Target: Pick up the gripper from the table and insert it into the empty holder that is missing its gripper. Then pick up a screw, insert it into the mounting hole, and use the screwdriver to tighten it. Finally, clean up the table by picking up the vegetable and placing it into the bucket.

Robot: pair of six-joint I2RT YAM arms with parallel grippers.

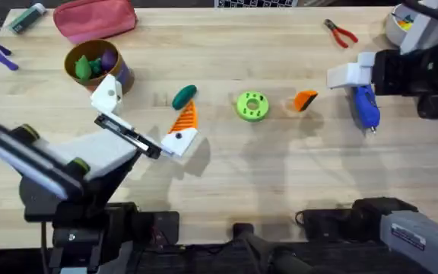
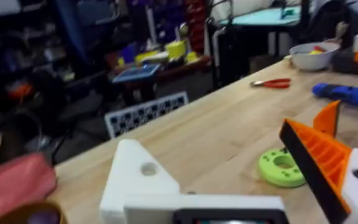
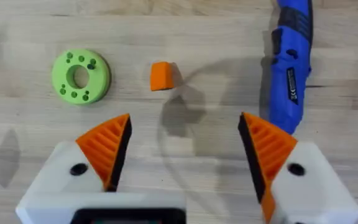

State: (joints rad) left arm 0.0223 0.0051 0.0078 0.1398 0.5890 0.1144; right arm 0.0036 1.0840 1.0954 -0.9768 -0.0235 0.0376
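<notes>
The loose orange gripper (image 1: 305, 100) (image 3: 161, 76) lies on the table between a green disc and the blue screwdriver (image 1: 366, 106) (image 3: 293, 62). My right gripper (image 1: 348, 75) (image 3: 185, 149) hovers open above and near it, both orange pads in place. My left gripper (image 1: 147, 114) (image 2: 229, 168) is open. One of its fingers is the bare white holder (image 1: 109, 94) (image 2: 143, 177) with its mounting hole (image 2: 148, 168); the other carries an orange pad. The dark-green vegetable (image 1: 184, 96) lies just beyond the padded finger. The bucket (image 1: 97, 65) stands just behind. Any screw is too small to make out.
A green disc with holes (image 1: 252, 106) (image 3: 81, 76) lies mid-table. Red-handled pliers (image 1: 341, 32) and a white bowl (image 2: 312, 55) are at the far right. A pink pouch (image 1: 95, 19) lies behind the bucket, and pens sit at the far left.
</notes>
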